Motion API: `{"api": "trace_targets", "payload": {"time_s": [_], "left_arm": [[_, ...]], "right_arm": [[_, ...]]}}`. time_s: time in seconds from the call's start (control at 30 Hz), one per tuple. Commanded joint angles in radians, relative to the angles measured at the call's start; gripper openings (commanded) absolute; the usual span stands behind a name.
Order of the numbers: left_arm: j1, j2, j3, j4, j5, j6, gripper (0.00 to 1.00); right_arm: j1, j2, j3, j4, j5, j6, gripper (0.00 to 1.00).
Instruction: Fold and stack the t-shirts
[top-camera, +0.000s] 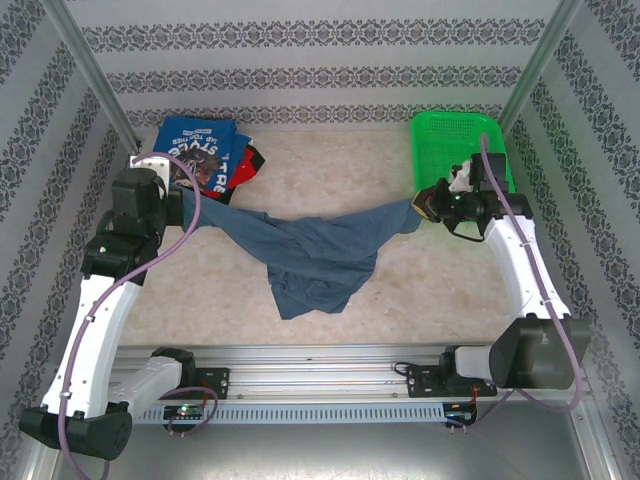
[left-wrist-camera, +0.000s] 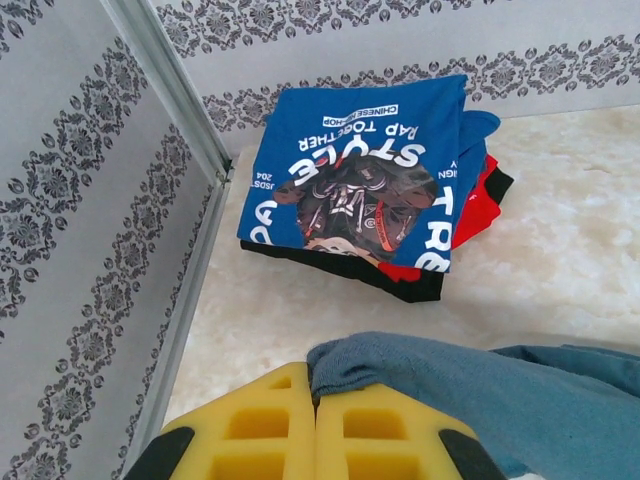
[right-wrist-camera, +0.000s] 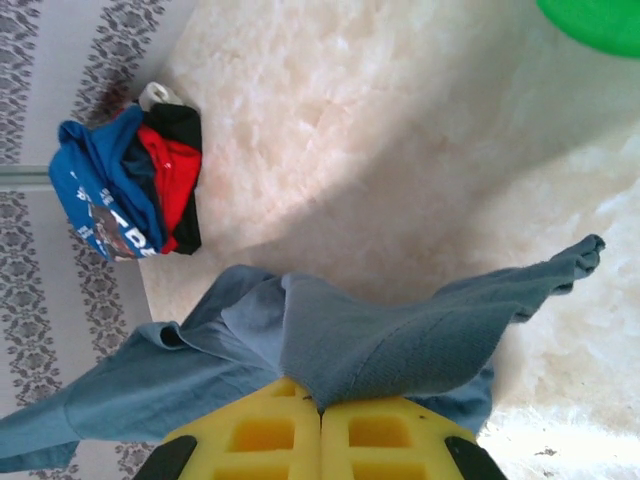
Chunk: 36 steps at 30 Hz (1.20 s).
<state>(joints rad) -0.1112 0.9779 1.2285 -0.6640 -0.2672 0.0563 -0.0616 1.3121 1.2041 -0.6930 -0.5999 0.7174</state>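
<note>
A slate-blue t-shirt (top-camera: 318, 255) hangs stretched between both arms, its middle sagging onto the table. My left gripper (top-camera: 160, 190) is shut on its left edge; in the left wrist view the yellow jaws (left-wrist-camera: 317, 402) pinch a fold of the cloth (left-wrist-camera: 400, 362). My right gripper (top-camera: 425, 205) is shut on the right edge, and the right wrist view has the fabric (right-wrist-camera: 400, 345) draped over the closed pads (right-wrist-camera: 322, 408). A folded stack of t-shirts (top-camera: 205, 152), bright blue graphic one (left-wrist-camera: 365, 185) on top of red and black, lies at the back left.
A green mesh basket (top-camera: 455, 140) stands at the back right, just behind my right gripper. Patterned walls with metal posts (top-camera: 95, 75) enclose the table. Bare marble-look tabletop (top-camera: 330, 165) lies between stack and basket.
</note>
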Motion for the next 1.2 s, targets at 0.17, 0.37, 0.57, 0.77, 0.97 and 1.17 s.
{"api": "trace_targets", "payload": {"time_s": [0.17, 0.37, 0.57, 0.77, 0.97, 1.17], "left_arm": [[-0.007, -0.015, 0.035, 0.037, -0.046, 0.044, 0.0], [-0.007, 0.013, 0.156, 0.059, -0.024, 0.049, 0.0], [-0.006, 0.055, 0.303, 0.121, -0.071, 0.148, 0.0], [0.004, 0.095, 0.4, 0.186, -0.139, 0.283, 0.0], [0.011, 0.118, 0.504, 0.201, -0.135, 0.289, 0.0], [0.011, 0.104, 0.526, 0.191, -0.066, 0.252, 0.0]], "right_arm": [[-0.045, -0.029, 0.109, -0.008, -0.07, -0.012, 0.0], [-0.094, -0.021, 0.305, 0.041, -0.168, 0.028, 0.0], [-0.218, -0.003, 0.434, 0.163, -0.246, 0.163, 0.0], [-0.371, 0.023, 0.513, 0.187, -0.318, 0.241, 0.0], [-0.392, 0.013, 0.494, 0.223, -0.366, 0.3, 0.0], [-0.42, -0.019, 0.491, 0.239, -0.38, 0.319, 0.0]]}}
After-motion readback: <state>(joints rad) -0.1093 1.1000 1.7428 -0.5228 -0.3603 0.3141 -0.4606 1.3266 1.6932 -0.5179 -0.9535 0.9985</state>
